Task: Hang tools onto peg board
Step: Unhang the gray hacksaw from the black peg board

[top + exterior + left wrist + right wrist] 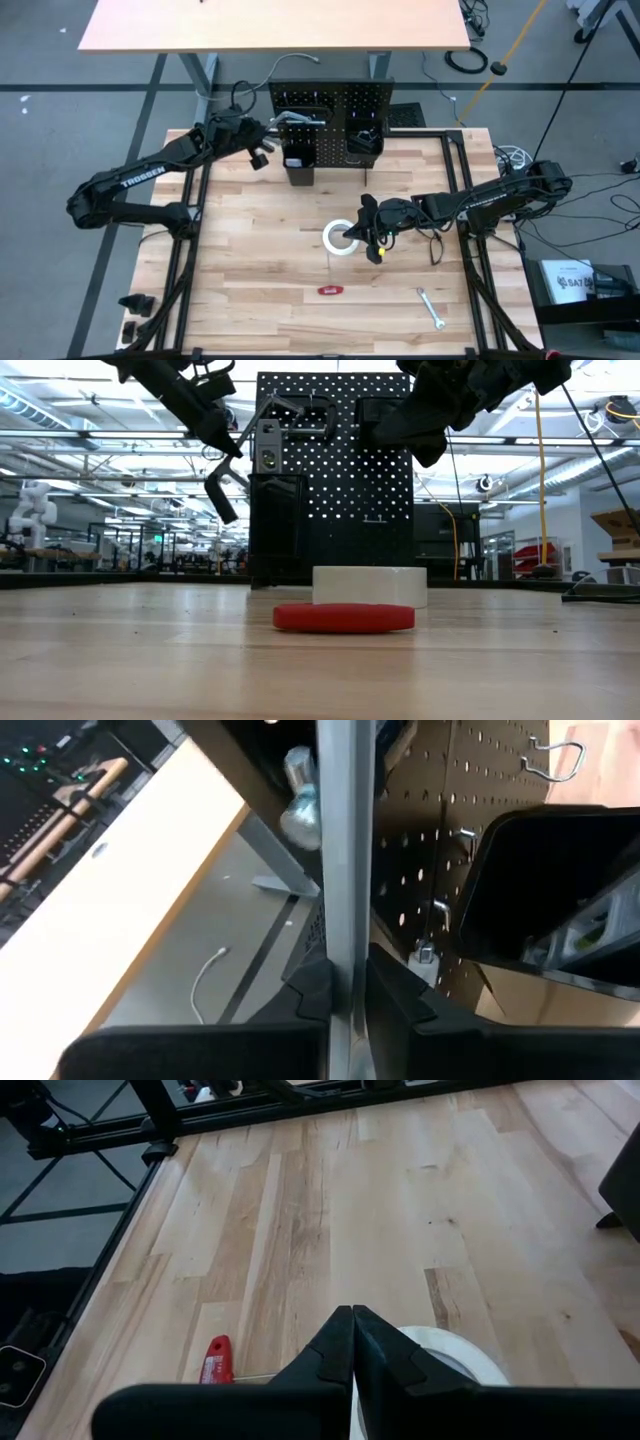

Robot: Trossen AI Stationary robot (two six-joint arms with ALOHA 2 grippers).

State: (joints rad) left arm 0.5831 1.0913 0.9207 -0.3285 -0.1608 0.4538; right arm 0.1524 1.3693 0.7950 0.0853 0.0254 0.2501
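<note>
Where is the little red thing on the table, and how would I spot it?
Start at the upright black perforated peg board at the back of the light wooden table, then come toward the front edge past the white tape roll. The small red-handled tool lies flat just beyond it. It is the only red thing; the silver wrench lies off to its side.

White tape roll (339, 238) flat mid-table, upright black peg board (335, 112)

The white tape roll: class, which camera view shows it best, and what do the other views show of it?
The high view: the whole ring of the white tape roll shows. The low view gives only its side behind the red-handled tool; the right wrist view shows part of it; the left wrist view shows none.
</note>
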